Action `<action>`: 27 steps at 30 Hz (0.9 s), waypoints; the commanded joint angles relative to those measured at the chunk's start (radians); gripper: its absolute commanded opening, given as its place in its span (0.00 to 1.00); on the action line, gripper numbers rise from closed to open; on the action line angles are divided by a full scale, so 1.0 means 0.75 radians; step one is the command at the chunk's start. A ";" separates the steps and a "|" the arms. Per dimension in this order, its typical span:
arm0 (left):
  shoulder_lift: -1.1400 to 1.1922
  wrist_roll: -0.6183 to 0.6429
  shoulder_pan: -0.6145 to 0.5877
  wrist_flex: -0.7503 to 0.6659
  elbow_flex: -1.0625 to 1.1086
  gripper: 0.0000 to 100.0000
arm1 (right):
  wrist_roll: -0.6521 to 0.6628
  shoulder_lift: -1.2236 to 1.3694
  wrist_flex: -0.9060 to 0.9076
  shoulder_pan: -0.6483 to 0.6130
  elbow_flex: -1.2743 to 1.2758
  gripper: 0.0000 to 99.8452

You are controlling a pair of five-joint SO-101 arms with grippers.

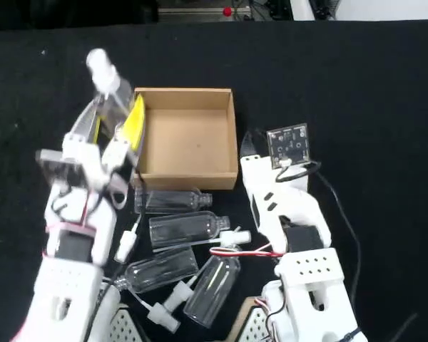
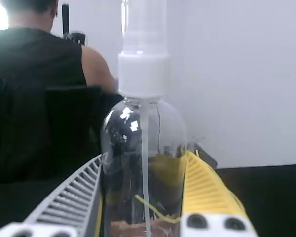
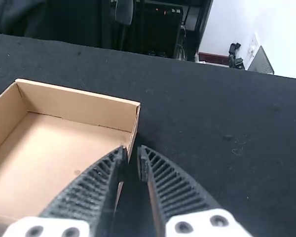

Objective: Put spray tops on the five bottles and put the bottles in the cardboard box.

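1. Box (image 1: 189, 139): open cardboard, nothing inside it. Take it as your landmark.
2. Left gripper (image 1: 118, 107): just off the box's left wall, raised, pinching a bottle between its yellow and grey fingers.
3. Held bottle (image 2: 143, 133): clear and upright in the left wrist view, outside the box beside its left wall.
4. Spray top (image 2: 144, 74): white, seated on the held bottle's neck, with its tube running down inside.
5. Right gripper (image 3: 130, 150): at the box's right wall, fingers pressed almost together with a slim gap, gripping nothing.
6. Four bottles (image 1: 182, 229): clear, lying on their sides on the table on the box's near side, toward the arm bases. None looks capped.
7. Loose tops (image 1: 234, 236): white, scattered among those bottles.
8. Progress, as you may judge it: one bottle capped but not yet boxed. Four cappings and all five placings remain, so the task is early.
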 commanded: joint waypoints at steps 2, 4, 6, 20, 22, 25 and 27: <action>0.540 0.008 0.038 -0.033 -0.363 0.03 | -0.006 0.015 -0.039 0.020 -0.007 0.03; 0.728 0.008 0.005 -0.035 -0.443 0.03 | -0.002 0.015 -0.041 0.020 -0.007 0.03; 0.880 0.018 -0.019 -0.100 -0.508 0.03 | 0.000 0.015 -0.041 0.020 -0.007 0.03; 1.536 0.018 0.009 -0.994 -0.482 0.03 | 0.002 0.015 -0.041 0.020 -0.007 0.03; 1.614 0.018 0.007 -0.994 -0.510 0.03 | 0.004 0.015 -0.041 0.020 -0.007 0.03; 1.698 0.016 0.019 -0.998 -0.533 0.03 | 0.004 0.015 -0.041 0.020 -0.007 0.03; 1.749 0.018 0.015 -1.052 -0.551 0.03 | 0.004 0.015 -0.041 0.020 -0.007 0.03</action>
